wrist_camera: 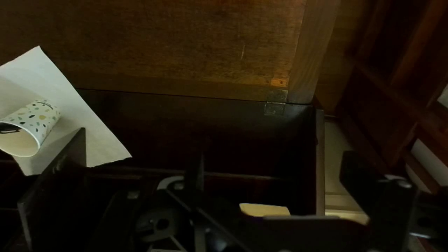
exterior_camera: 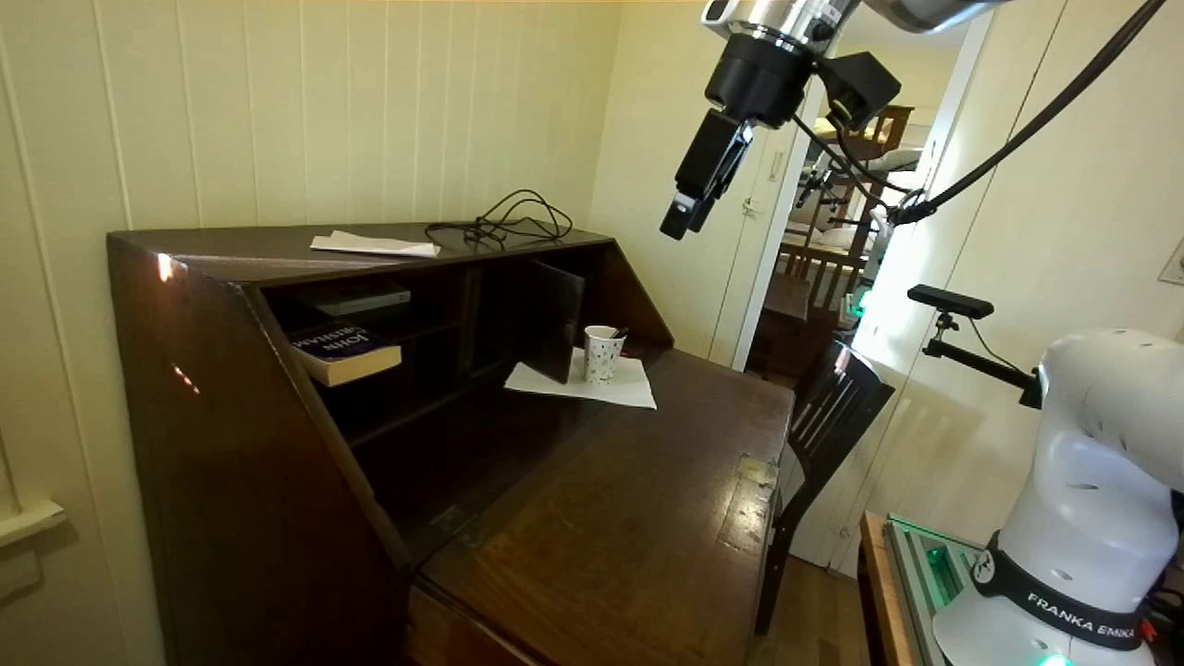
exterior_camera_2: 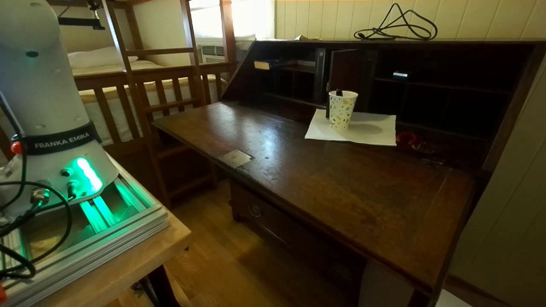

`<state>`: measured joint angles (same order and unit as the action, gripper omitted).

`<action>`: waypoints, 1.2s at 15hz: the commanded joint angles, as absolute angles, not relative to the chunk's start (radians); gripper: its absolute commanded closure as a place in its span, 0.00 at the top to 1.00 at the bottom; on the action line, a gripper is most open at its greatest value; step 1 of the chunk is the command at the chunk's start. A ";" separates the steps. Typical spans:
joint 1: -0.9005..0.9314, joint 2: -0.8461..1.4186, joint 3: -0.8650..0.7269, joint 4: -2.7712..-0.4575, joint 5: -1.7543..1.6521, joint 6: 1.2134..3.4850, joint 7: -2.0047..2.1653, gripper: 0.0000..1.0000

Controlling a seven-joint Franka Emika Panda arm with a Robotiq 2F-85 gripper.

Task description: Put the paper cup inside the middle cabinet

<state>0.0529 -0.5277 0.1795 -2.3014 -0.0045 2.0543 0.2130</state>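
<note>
The paper cup [exterior_camera: 601,359] is white with coloured specks and stands upright on a white sheet [exterior_camera: 624,384] on the desk. A dark item sticks out of it. The cup also shows in an exterior view [exterior_camera_2: 341,111] and at the left of the wrist view [wrist_camera: 33,120]. The middle cabinet [exterior_camera: 498,319] is a dark, narrow cubby. Its door [exterior_camera: 553,319] stands open, just beside the cup; the door also shows in the wrist view [wrist_camera: 57,182]. My gripper [exterior_camera: 682,222] is high above the desk, away from the cup. Its fingers [wrist_camera: 274,171] are wide apart with nothing between them.
A shelved cubby holds a book [exterior_camera: 347,351]. A black cable [exterior_camera: 504,222] and folded paper [exterior_camera: 370,243] lie on the desk's top. A chair [exterior_camera: 823,435] stands at the desk's side. A red item [exterior_camera_2: 407,138] lies near the right cubbies.
</note>
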 commanded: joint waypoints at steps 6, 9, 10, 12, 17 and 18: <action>0.042 -0.542 0.019 -2.404 -0.054 2.125 -0.089 1.00; 0.015 -0.516 -0.080 -2.400 -0.109 2.124 -0.280 1.00; 0.003 -0.509 -0.116 -2.389 -0.125 2.108 -0.343 1.00; 0.001 -0.515 -0.103 -2.393 -0.116 2.107 -0.297 1.00; -0.021 -0.502 -0.137 -2.393 -0.138 2.116 -0.363 1.00; -0.020 -0.502 -0.135 -2.392 -0.139 2.116 -0.362 1.00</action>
<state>-0.0190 -0.5020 -0.1360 -2.3939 -0.1397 2.1176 -0.3618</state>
